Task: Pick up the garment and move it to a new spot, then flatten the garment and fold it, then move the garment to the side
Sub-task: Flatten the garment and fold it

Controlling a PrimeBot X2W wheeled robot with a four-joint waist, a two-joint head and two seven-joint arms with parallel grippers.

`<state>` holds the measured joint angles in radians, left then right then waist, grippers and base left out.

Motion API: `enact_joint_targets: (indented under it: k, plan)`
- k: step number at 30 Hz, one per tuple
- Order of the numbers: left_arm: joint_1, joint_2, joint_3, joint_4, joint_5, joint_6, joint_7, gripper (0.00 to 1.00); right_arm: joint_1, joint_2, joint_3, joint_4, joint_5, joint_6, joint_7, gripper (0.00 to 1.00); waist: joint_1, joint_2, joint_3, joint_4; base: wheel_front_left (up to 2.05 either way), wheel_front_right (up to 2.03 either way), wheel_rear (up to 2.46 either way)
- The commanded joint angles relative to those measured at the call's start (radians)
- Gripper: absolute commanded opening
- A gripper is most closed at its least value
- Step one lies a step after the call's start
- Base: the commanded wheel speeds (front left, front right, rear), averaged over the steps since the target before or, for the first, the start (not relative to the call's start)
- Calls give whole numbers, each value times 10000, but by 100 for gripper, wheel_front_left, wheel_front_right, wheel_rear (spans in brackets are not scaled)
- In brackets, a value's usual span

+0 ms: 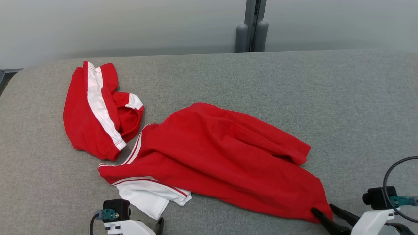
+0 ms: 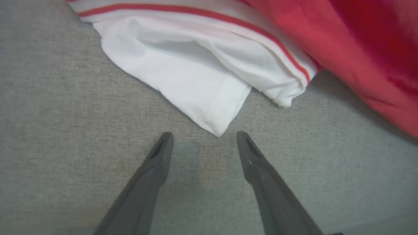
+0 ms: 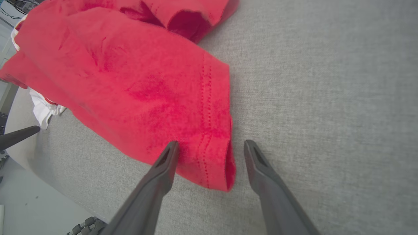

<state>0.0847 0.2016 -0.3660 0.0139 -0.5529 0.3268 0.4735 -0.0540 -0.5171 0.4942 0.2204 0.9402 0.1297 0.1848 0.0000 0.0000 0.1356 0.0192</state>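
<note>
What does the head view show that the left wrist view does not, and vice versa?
Head view adds: a second red garment with a white stripe at far left, a grey post at the back, and the right gripper open at the red shirt's hem corner. Left wrist view adds: the left gripper open, tips short of the white sleeve's corner. Both: shirt, sleeve, grey tabletop.

A grey fabric-covered bench [image 1: 294, 85] carries a crumpled red shirt [image 1: 212, 153] with a white sleeve at centre frame, and a bunched red-and-white garment [image 1: 88, 120] at upper left.
</note>
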Motion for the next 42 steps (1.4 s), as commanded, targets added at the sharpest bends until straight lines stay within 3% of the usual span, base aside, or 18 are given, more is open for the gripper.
enact_joint_targets:
  k: [1, 16, 32, 33, 34, 35, 36, 37, 38, 39, 42]
  plan:
    - [-67, 75, -22, 36, 103, 5, 51, 100, -109, 68, -77, 52, -93, 21, 106, 100, 0, 0, -15, 1, 0, 0, 0]
    - [-621, -48, -107, 523, 52, 47, 122, 100, 27, 1230, -1096, 100, -1515, 21, 1443, 100, 0, 0, -159, -29, 0, 0, 0]
    - [-1214, -332, -201, 1596, -194, -307, -212, 100, -99, 1599, -1216, 60, -1638, 21, 1426, 100, 0, 0, 11, -119, 0, 0, 0]
    - [-1241, -328, -202, 1627, -200, -328, -230, 100, -102, 1600, -1199, 70, -1623, 21, 1419, 96, 0, 0, 16, -108, 0, 0, 0]
    - [-1260, -318, -201, 1661, -211, -346, -257, 95, -121, 1605, -1174, 85, -1599, 21, 1422, 89, 0, 0, 20, -99, 0, 0, 0]
    - [-1273, -313, -198, 1687, -223, -346, -281, 95, -142, 1602, -1153, 100, -1568, 21, 1399, 56, 0, 0, 20, -92, 0, 0, 0]
    - [-1284, -315, -199, 1713, -229, -358, -287, 49, -156, 1593, -1133, 111, -1548, 21, 1374, 43, 0, 0, 19, -86, 0, 0, 0]
    - [-1291, -318, -205, 1745, -245, -368, -297, 29, -169, 1580, -1115, 126, -1546, 21, 1350, 35, 0, 0, 13, -80, 0, 0, 0]
    - [-1298, -321, -211, 1772, -258, -390, -305, 1, -189, 1563, -1094, 144, -1538, 21, 1321, 18, 0, 0, 3, -76, 0, 0, 0]
    - [-1304, -325, -216, 1790, -252, -421, -338, 0, -209, 1546, -1077, 151, -1513, 21, 1287, 0, 0, 0, -9, -72, 0, 0, 0]
    - [-1303, -326, -240, 1813, -253, -475, -444, 0, -203, 1497, -1011, 191, -1478, 21, 1226, 0, 0, 0, -62, -66, 0, 0, 0]
